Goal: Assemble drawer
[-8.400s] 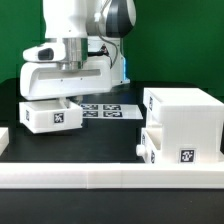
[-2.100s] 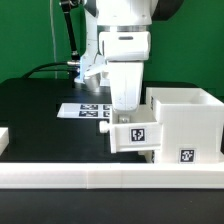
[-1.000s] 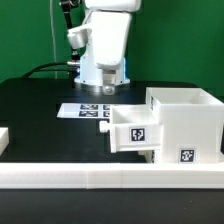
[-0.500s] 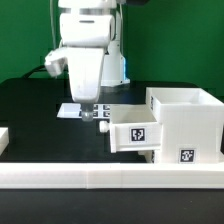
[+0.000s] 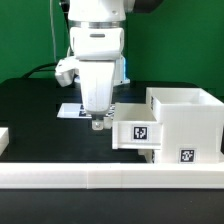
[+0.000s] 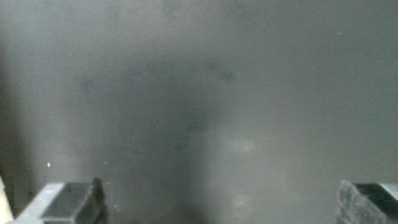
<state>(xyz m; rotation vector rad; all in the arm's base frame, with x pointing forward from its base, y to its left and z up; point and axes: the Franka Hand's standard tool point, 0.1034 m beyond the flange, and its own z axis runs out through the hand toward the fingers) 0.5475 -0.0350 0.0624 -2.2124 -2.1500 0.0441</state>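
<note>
The white housing (image 5: 185,120) stands at the exterior view's right. One knobbed tray (image 5: 134,133) with a tag on its front sticks partway out of the housing's upper slot. A second tray (image 5: 148,155) sits lower in the housing, mostly hidden. My gripper (image 5: 98,123) hangs just to the left of the upper tray, low over the black table. In the wrist view its fingertips (image 6: 68,203) stand wide apart with only bare table between them. It is open and empty.
The marker board (image 5: 75,111) lies on the table behind the gripper. A long white rail (image 5: 110,180) runs along the front edge. A white block (image 5: 3,138) shows at the exterior view's left edge.
The gripper carried a tray from the left to the housing, set it in the upper slot and let go. It rose, swung left, and has now come down beside the tray.
</note>
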